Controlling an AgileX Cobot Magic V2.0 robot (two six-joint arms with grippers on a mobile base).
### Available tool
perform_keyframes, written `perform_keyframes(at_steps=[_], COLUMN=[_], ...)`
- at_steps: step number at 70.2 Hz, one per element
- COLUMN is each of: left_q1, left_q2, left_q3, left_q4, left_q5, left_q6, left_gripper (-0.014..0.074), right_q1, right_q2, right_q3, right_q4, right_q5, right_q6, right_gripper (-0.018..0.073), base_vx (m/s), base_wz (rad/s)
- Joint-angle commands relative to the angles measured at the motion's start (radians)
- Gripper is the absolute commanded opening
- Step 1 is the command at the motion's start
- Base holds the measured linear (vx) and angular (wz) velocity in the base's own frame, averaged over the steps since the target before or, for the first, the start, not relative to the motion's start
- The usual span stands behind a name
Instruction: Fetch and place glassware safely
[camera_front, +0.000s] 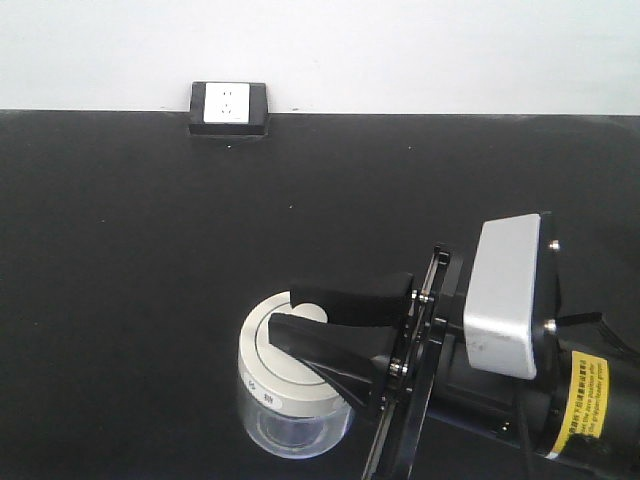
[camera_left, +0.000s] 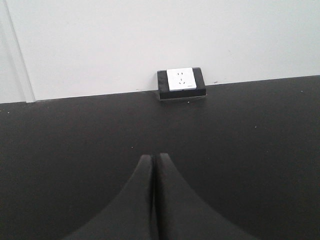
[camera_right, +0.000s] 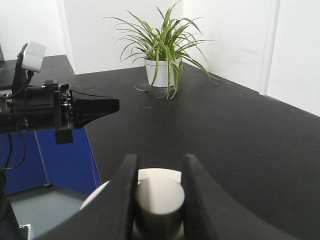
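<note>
The glassware (camera_front: 290, 395) is a squat clear jar with a cream-white round lid, held low in the front view above the black table (camera_front: 120, 250). My right gripper (camera_front: 283, 308) reaches in from the right over the lid. In the right wrist view its fingers press both sides of the lid's central knob (camera_right: 159, 200), so the right gripper (camera_right: 160, 167) is shut on it. The glass body is hidden there. My left gripper (camera_left: 152, 157) is shut with nothing in it, hovering over bare table. It also shows in the right wrist view, the left gripper (camera_right: 116, 105) pointing right.
A black-framed white wall socket (camera_front: 228, 106) sits at the table's far edge; the socket (camera_left: 181, 82) is straight ahead of the left gripper. A potted plant (camera_right: 162, 55) stands in the table's far corner. Blue panels (camera_right: 65, 160) and floor lie beyond the table's edge.
</note>
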Motion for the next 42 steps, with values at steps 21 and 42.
perform_keyframes(at_steps=[21, 42], left_q1=[-0.008, -0.008], left_q2=[0.008, 0.008], left_q3=[-0.027, -0.027], left_q4=[-0.009, -0.009], left_q5=[-0.071, -0.071], left_q6=[-0.006, -0.006], left_gripper=[-0.0007, -0.0007], right_q1=[0.001, -0.004], right_q2=[-0.021, -0.012], right_q3=[-0.038, -0.041], right_q4=[0.037, 0.043], right_q5=[-0.076, -0.057], right_q6=[-0.008, 0.0], right_gripper=[0.0, 0.0], base_vx=[0.0, 0.0], base_wz=[0.0, 0.0])
